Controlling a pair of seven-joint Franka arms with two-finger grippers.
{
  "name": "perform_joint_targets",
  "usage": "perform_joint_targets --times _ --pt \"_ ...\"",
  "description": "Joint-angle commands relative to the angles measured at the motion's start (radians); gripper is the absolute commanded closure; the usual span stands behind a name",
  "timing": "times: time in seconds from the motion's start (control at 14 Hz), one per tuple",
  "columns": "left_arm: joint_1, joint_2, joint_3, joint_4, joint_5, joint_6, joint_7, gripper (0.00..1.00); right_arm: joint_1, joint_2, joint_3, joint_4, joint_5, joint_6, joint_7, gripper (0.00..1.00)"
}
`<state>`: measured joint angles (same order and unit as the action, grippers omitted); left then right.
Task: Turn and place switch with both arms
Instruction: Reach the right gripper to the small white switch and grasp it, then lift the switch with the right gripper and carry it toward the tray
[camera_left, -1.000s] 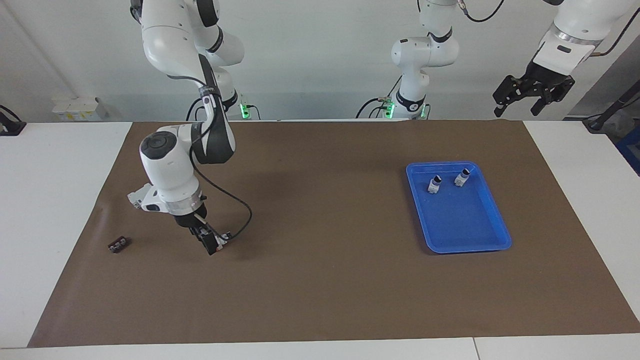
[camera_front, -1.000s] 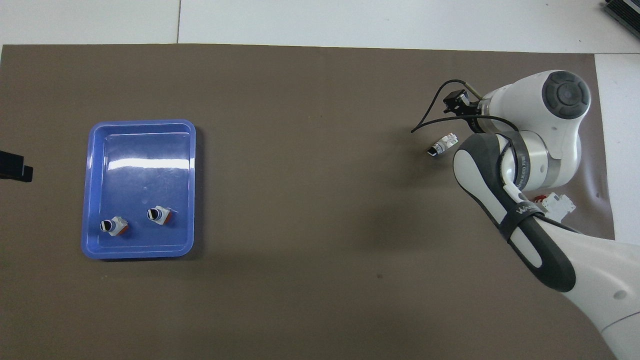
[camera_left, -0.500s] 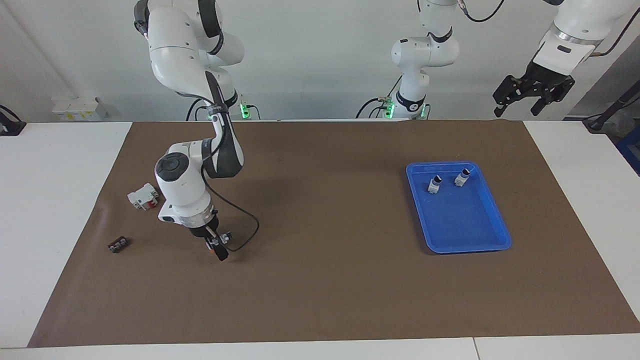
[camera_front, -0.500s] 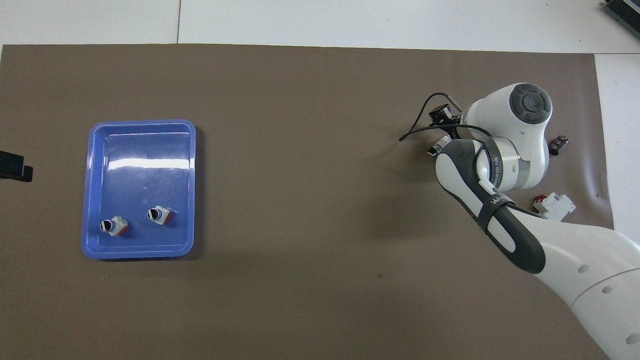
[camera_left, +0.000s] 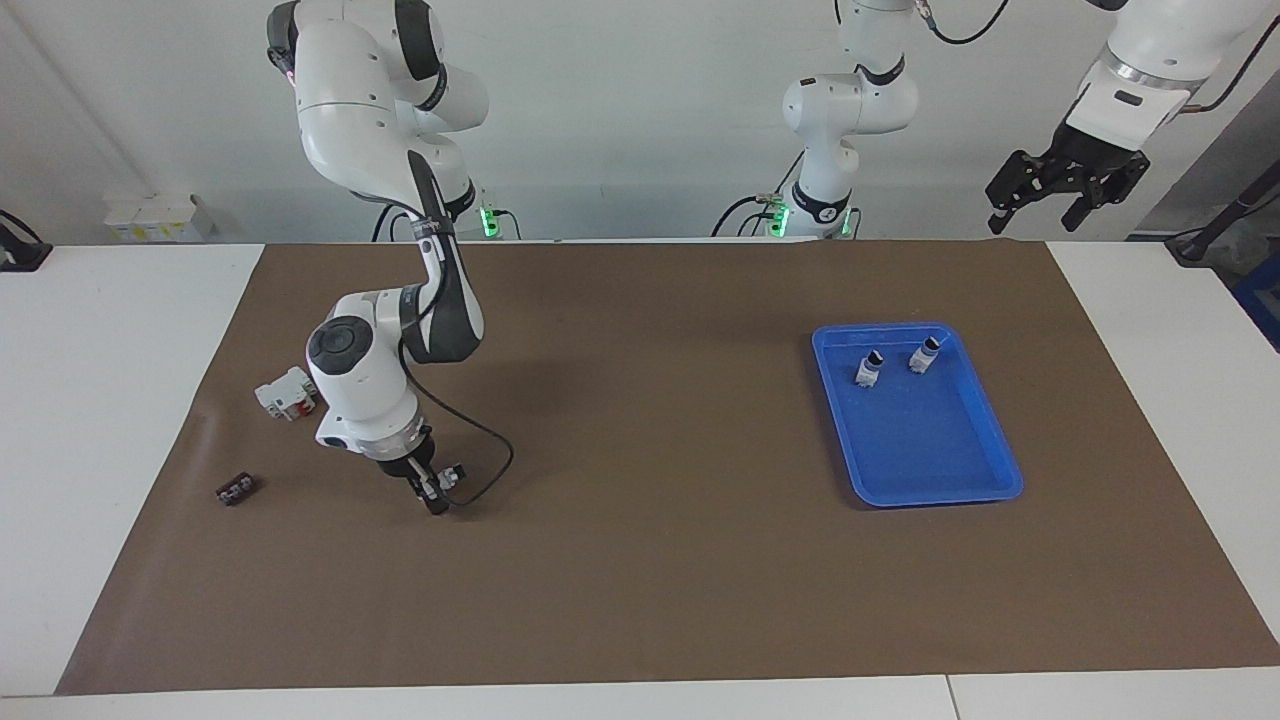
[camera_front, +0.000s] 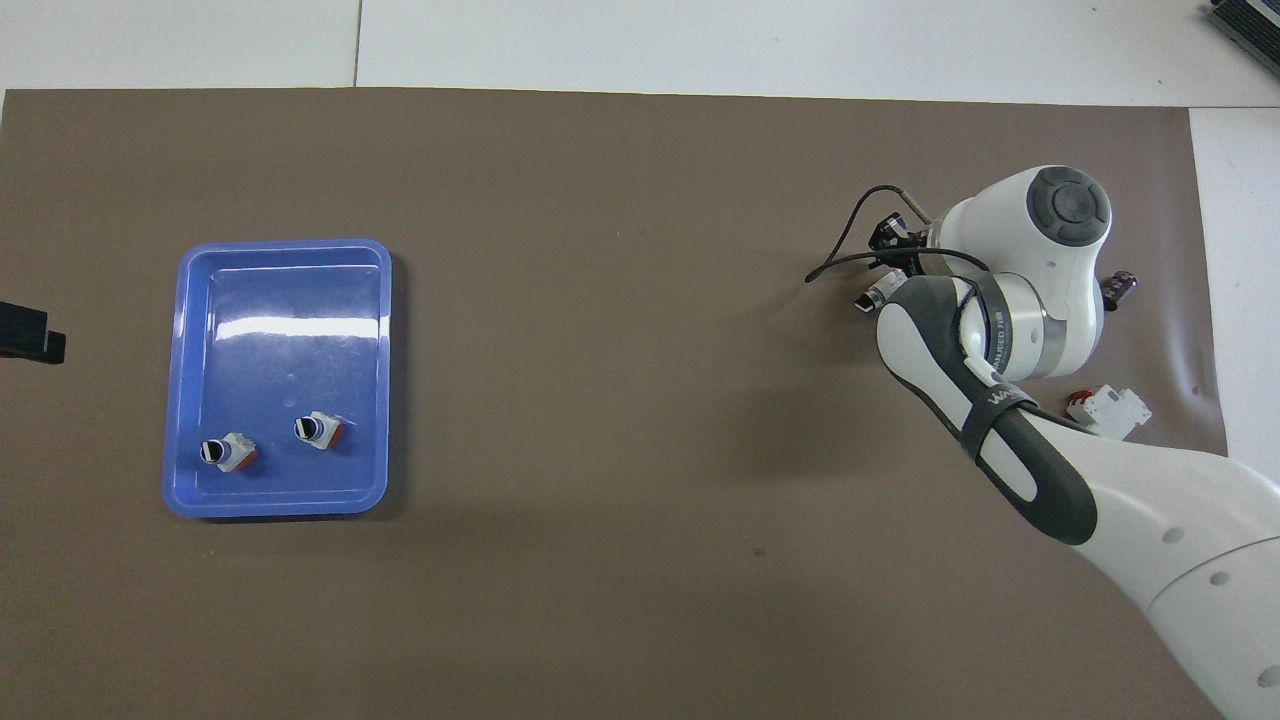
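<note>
A switch (camera_front: 868, 298), white with a black tip, lies on the brown mat at the right arm's end; only its tip end shows from under the right arm. My right gripper (camera_left: 432, 495) is down at the mat right at this switch, where a white bit shows. Two more switches (camera_left: 868, 370) (camera_left: 923, 357) stand in the blue tray (camera_left: 940, 495) at the left arm's end; they show in the overhead view (camera_front: 225, 452) (camera_front: 320, 430) inside the tray (camera_front: 280, 505). My left gripper (camera_left: 1065, 190) waits open and empty, raised off the mat's corner.
A white block with red parts (camera_left: 287, 393) lies beside the right arm, also seen from overhead (camera_front: 1108, 410). A small black part (camera_left: 237, 489) lies near the mat's edge, seen from overhead (camera_front: 1118, 289) too. A black cable loops from the right wrist.
The right arm shifted a little toward the table's middle, uncovering the white block and the black part, and its wrist turned. The gripper came down low at the switch. The left arm has not moved.
</note>
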<state>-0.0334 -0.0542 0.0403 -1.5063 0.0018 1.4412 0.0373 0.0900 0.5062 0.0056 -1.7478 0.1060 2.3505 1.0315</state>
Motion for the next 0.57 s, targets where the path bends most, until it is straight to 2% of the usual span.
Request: perform_joint_targets --times 0.0,0.21,0.29,0.5 --pt "0.0 -0.026 -0.002 -0.026 0.02 -0.002 -0.001 0.0 -0.01 0.0 0.007 0.048 0.093 -0.062 0.012 1.0" --pt "0.0 -0.026 -0.002 -0.026 0.02 -0.002 -0.001 0.0 -0.007 -0.029 0.007 0.103 0.281 -0.212 0.039 1.0" --pt "0.0 -0.026 -0.002 -0.026 0.02 -0.002 -0.001 0.0 -0.003 -0.067 0.007 0.105 0.353 -0.264 0.074 1.0" --pt "0.0 -0.026 -0.002 -0.026 0.02 -0.002 -0.001 0.0 0.033 -0.156 0.031 0.108 0.383 -0.361 0.278 1.0"
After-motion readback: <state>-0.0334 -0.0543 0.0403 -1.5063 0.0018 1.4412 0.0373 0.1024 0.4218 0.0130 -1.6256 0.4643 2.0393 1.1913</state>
